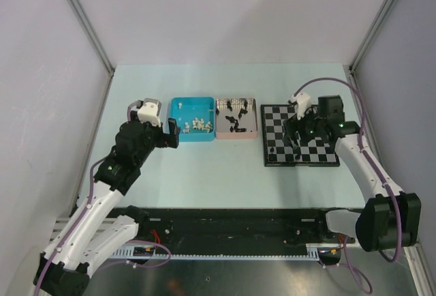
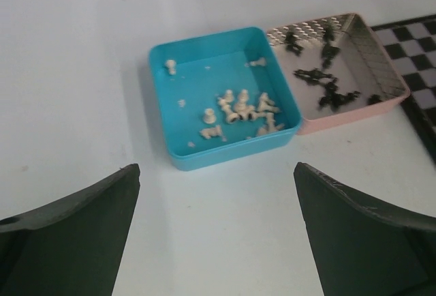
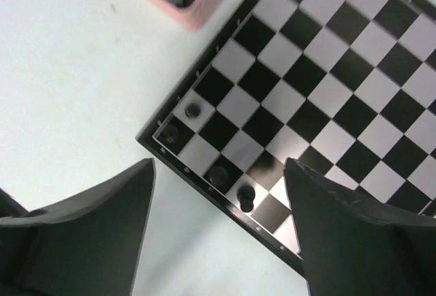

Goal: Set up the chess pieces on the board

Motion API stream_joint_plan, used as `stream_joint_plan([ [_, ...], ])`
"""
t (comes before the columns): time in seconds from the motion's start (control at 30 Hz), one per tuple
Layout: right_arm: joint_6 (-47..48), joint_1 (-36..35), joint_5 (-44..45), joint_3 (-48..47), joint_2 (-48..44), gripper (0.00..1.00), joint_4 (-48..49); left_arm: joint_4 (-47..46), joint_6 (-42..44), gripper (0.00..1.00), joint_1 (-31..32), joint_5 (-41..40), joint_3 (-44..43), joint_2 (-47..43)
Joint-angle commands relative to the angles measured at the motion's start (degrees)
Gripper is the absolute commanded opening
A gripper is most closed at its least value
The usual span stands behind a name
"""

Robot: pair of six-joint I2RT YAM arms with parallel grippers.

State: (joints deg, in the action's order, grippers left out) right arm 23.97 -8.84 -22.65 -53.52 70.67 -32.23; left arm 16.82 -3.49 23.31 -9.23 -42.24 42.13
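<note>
Work on the black ranks looks under way: the right gripper (image 3: 218, 164) hangs over the flat black-and-grey chequered board (image 3: 327, 91), fingers spread wide and empty, above four small black plastic chess pieces (image 3: 193, 110) standing by its corner on the tray side. The left gripper (image 2: 216, 168), wide open and holding nothing, hovers just short of the blue square plastic tray (image 2: 231, 149) of white pieces (image 2: 238, 108). Next, I'd judge, comes a reach to the pink square tray (image 2: 347, 119) for another black figure (image 2: 320, 78).
</note>
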Motion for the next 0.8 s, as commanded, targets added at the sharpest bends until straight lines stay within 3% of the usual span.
stream_joint_plan([
  [0.0, -1.8, 3.2, -12.3, -5.8, -2.8, 0.91, 1.3, -1.9, -5.4, 1.00, -0.4, 10.2, -5.2, 3.7],
  [0.07, -4.3, 4.0, -16.2, -6.1, -1.9, 1.00, 2.6, -2.0, -9.8, 1.00, -0.4, 15.6, -6.9, 7.0],
  [0.17, -5.5, 4.4, -21.0, -6.0, -0.4, 1.00, 3.1, -2.0, -16.2, 1.00, -0.3, 22.5, -10.0, 11.9],
  [0.27, -4.8, 5.1, -21.6, -5.9, -0.4, 1.00, 1.0, -2.0, -20.1, 1.00, 1.1, 24.3, -12.7, 17.4],
  [0.57, -4.7, 7.2, -19.4, -5.5, -0.3, 1.00, 0.0, 5.2, -17.6, 0.98, 10.6, 9.9, -26.9, 36.9],
  [0.77, -4.5, 7.2, -18.8, -5.5, -0.5, 1.00, -0.4, 11.7, -15.2, 0.84, 13.1, 3.6, -40.0, 53.4],
])
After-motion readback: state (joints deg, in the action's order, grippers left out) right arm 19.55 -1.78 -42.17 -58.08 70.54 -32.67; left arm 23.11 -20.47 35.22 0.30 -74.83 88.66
